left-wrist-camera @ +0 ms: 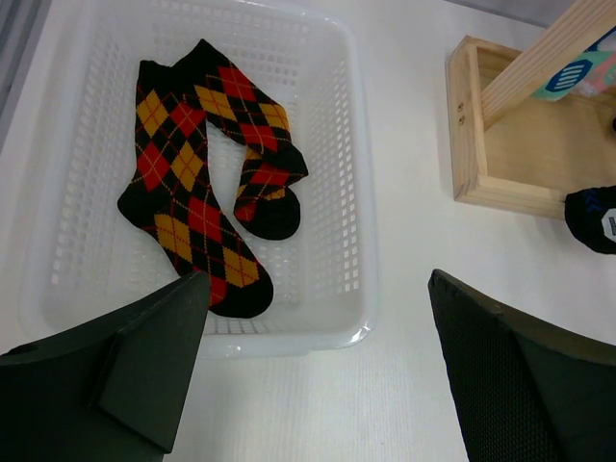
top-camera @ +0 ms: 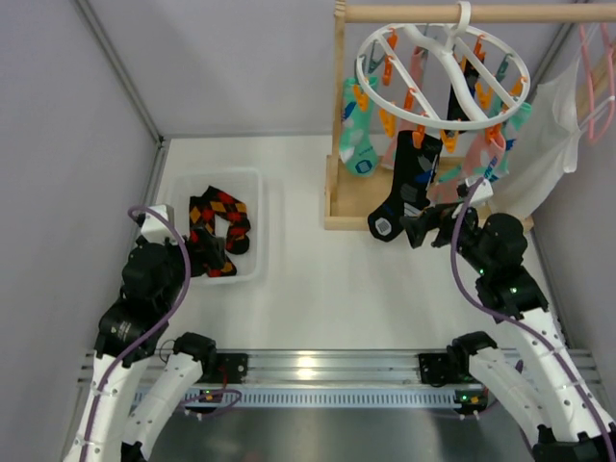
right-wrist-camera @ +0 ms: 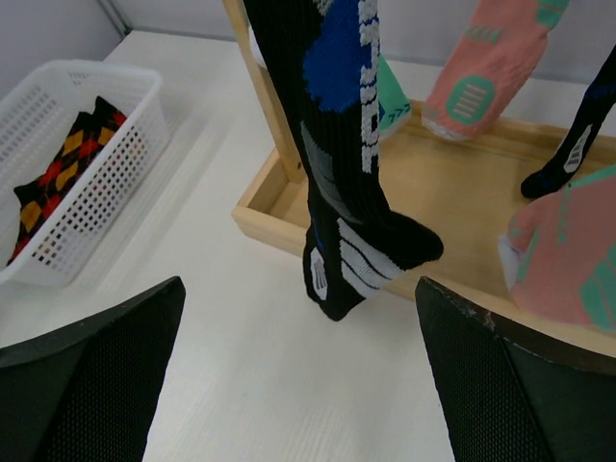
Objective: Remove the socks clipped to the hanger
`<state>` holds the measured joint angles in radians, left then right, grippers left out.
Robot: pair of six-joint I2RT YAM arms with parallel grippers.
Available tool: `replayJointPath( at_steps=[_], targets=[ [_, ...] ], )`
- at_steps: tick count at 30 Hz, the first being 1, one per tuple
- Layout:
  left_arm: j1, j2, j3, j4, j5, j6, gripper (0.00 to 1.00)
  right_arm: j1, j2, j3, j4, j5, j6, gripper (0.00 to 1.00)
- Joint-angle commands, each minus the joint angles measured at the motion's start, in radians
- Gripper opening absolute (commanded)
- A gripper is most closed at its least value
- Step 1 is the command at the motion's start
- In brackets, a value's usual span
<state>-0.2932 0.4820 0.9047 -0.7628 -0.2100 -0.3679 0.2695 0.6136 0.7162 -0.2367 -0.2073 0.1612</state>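
The white ring hanger [top-camera: 438,72] hangs by its hook from a wooden rod, with orange and teal clips around it. Several socks are clipped to it: a teal sock [top-camera: 358,135], a black sock [top-camera: 404,188] with blue and grey patches, and pink socks [top-camera: 481,164]. In the right wrist view the black sock [right-wrist-camera: 351,192] dangles just ahead of my right gripper [right-wrist-camera: 300,318], whose jaws are open and empty. A pink sock [right-wrist-camera: 481,77] hangs behind it. My left gripper [left-wrist-camera: 318,318] is open over the table at the near corner of the basket.
A white mesh basket [left-wrist-camera: 356,192] holds two red-orange-black argyle socks [left-wrist-camera: 192,192]. The wooden stand's tray base [top-camera: 337,207] sits under the hanger. A pink hanger [top-camera: 597,67] with a white garment [top-camera: 549,144] hangs at far right. Grey walls close in both sides.
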Motion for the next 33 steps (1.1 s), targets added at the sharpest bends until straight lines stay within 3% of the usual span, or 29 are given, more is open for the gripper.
replayJointPath(
  at_steps=[1,12,13,14,21,24,29,33],
  targets=[
    [-0.011,-0.005,-0.009,0.046,0.015,-0.008,0.99,-0.016,0.063,0.026,0.207,-0.017,-0.106,0.99],
    [-0.021,0.027,-0.003,0.053,0.058,0.003,0.99,-0.026,0.273,-0.034,0.537,-0.075,-0.268,1.00],
    [-0.021,0.033,-0.001,0.053,0.066,0.004,0.99,-0.033,0.288,-0.035,0.551,-0.099,-0.259,0.97],
    [-0.021,0.036,0.008,0.054,0.086,0.007,0.99,-0.052,0.302,-0.040,0.571,-0.175,-0.255,0.88],
    [-0.020,0.101,0.089,0.095,0.205,-0.065,0.99,-0.075,0.379,-0.133,0.796,-0.466,-0.114,0.67],
    [-0.021,0.157,0.170,0.106,0.205,-0.106,0.99,-0.075,0.391,-0.170,0.881,-0.471,-0.042,0.62],
    [-0.020,0.271,0.321,0.118,0.205,-0.210,0.99,-0.038,0.382,-0.218,0.929,-0.386,-0.014,0.37],
    [-0.021,0.436,0.462,0.158,0.352,-0.241,0.99,0.020,0.388,-0.222,0.941,-0.308,-0.009,0.25]
  ],
)
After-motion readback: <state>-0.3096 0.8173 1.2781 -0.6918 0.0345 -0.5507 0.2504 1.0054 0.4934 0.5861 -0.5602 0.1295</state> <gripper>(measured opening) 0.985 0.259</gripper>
